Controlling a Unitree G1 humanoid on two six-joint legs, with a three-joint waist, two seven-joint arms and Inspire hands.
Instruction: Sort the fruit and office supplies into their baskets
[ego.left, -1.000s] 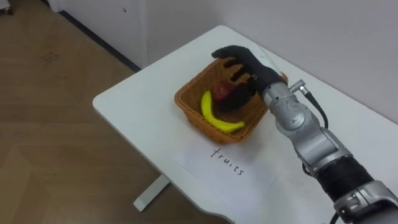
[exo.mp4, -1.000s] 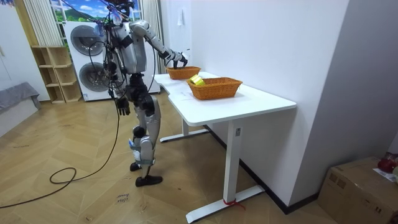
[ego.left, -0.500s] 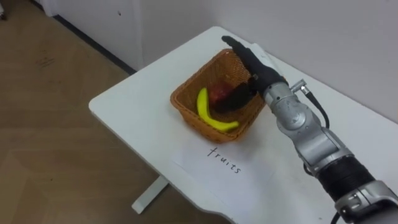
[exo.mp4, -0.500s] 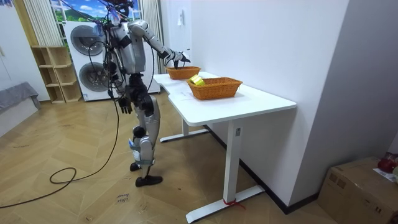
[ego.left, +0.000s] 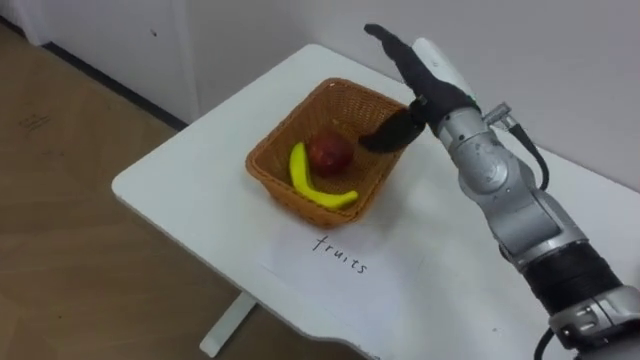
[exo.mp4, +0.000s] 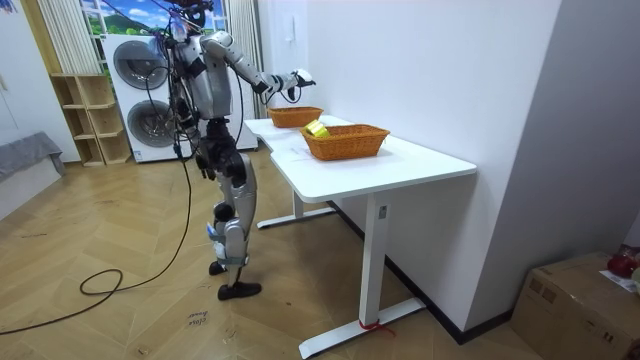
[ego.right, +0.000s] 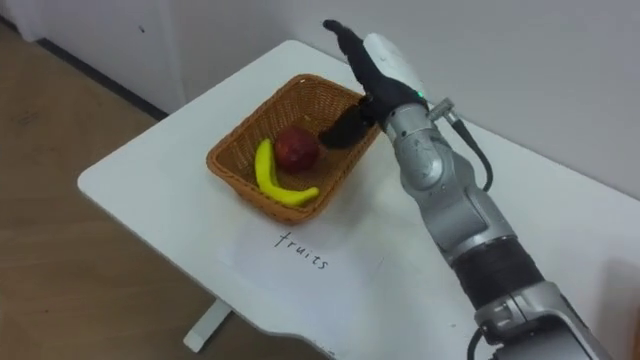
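I'm watching the right hand (ego.left: 420, 75) hanging in the air above the far corner of the wicker basket (ego.left: 268, 172). It is holding nothing. Its fingers are stretching out straight toward the wall, and its thumb (ego.left: 385, 135) is pointing down over the basket's rim. In the room view this hand is sitting clearly above the basket and apart from it.

Inside the basket a red apple (ego.left: 330, 152) is lying near the middle. A yellow banana (ego.left: 318, 186) is curving along just beside it, on the side nearer to me, and seems to be touching it. The basket is sitting at the end of the white table (ego.left: 170, 180). A sheet of paper (ego.left: 345, 285) with handwriting is lying flat just in front of it.

In the room view the robot is standing at the table's end, on the room view's left, with its right arm reaching out over the table. The left hand (exo.mp4: 206, 160) is hanging down by its hip, and I cannot tell its state from here. A second basket (exo.mp4: 345, 143) is sitting further along the table, with something yellow (exo.mp4: 317, 129) in it.
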